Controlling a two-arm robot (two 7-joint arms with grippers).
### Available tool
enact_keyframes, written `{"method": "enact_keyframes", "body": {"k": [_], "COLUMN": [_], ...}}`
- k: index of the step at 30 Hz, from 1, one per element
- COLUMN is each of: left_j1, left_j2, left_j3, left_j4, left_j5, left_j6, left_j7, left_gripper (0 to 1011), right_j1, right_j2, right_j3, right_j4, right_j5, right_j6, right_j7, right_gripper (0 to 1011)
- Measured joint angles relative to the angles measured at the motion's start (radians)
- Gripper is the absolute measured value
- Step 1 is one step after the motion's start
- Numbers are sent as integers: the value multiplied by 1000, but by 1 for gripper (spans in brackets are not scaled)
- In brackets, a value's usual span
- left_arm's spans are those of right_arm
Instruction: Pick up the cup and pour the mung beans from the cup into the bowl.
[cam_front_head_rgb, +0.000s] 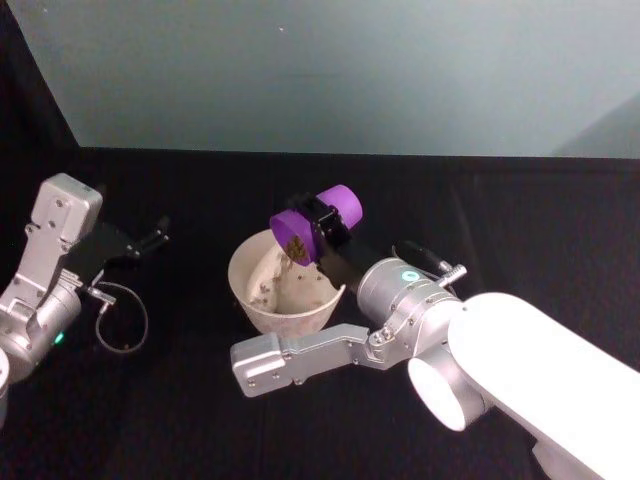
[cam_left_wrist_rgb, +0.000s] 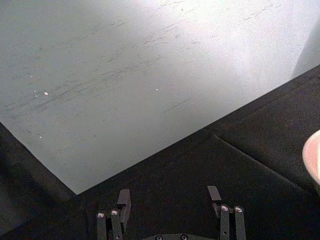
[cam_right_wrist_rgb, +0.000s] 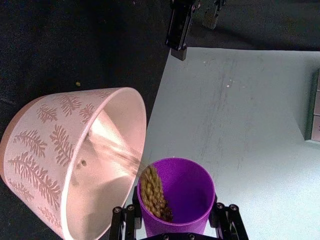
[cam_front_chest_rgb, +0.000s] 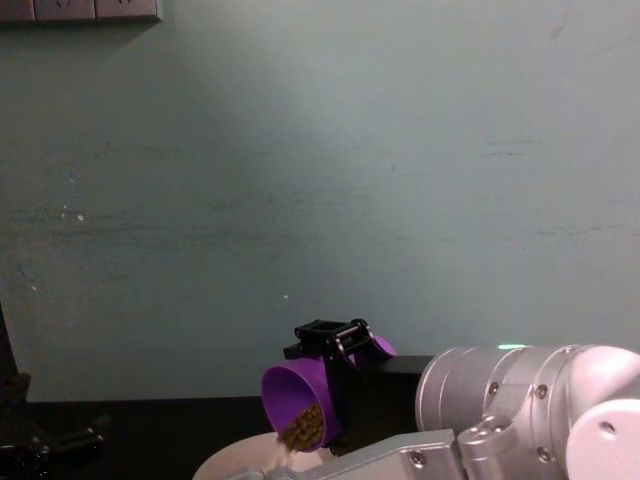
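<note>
You have the cup (cam_front_head_rgb: 343, 204) tipped on its side above the far right rim of the bowl (cam_front_head_rgb: 288, 320), its mouth pointing down and left into the bowl. The mung beans (cam_right_wrist_rgb: 152, 192) lie heaped against the low side of the cup at its lip, and in the chest view a thin trickle of them falls from the lip toward the bowl's rim. A few beans already sit inside the bowl.

Your right gripper (cam_front_head_rgb: 322, 228) clasps the cup across its middle, one finger on each side of the purple wall, with the right arm reaching in from the near right. The bowl stands on the black cloth (cam_front_head_rgb: 500, 230) near the middle of the table, just left of that arm.

Your left gripper (cam_front_head_rgb: 158, 232) hangs well off to the left of the bowl, above the cloth, fingers spread apart and holding nothing.
</note>
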Motion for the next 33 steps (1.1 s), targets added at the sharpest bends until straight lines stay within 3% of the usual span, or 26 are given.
{"method": "enact_keyframes", "body": {"k": [16, 33], "left_j1": [0, 0], "left_j2": [0, 0], "left_j3": [0, 0], "left_j4": [0, 0], "left_j5": [0, 0], "left_j6": [0, 0], "left_j7": [0, 0], "left_gripper": [1000, 1000], "right_j1": [-22, -23], "right_j2": [-10, -7], "right_j3": [29, 24], "right_j4": [-7, -17], "right_j5": [-31, -79], "right_j6": [-21, -28], "right_j7": [10, 18], "right_gripper": [731, 730]}}
